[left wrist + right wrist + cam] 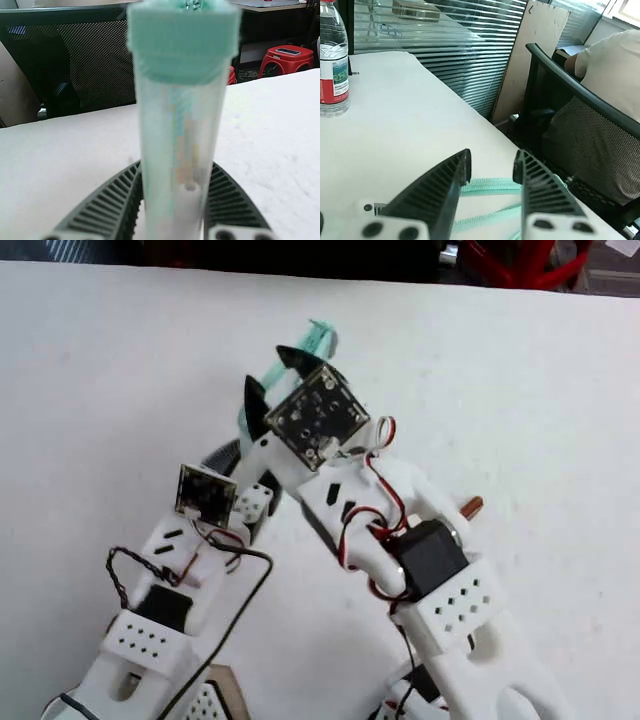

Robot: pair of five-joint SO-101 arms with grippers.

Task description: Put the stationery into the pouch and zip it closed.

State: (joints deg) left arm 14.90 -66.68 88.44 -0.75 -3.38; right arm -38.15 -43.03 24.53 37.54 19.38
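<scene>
White table (520, 390) takes up most of the high view, its far edge running along the top with dark floor beyond.

Both arms lean in from the near side and meet left of centre. The left gripper (175, 167) sits low and close to the table. Its two ribbed dark fingers (107, 210) are closed against the sides of the pouch (180, 125) and grip it near one end. The pouch rises between them, a clear body with a teal band at the far end. Pale shapes show inside, too blurred to identify, and whether the zip is shut cannot be told.

The right gripper (263, 364) is held farther out, above the same pouch (322, 338). Its black fingers (440, 192) are spread apart with nothing between them — the teal zip strip (487, 187) lies below the gap. Contact with it cannot be confirmed.

Edges and room: bare table lies on either side of the arms. The pouch's teal end lies near the far edge. A bottle (332, 60) stands well apart from the right gripper, and a mesh chair (580, 130) stands just beyond the table edge. A red stool (292, 55) is on the floor behind.
</scene>
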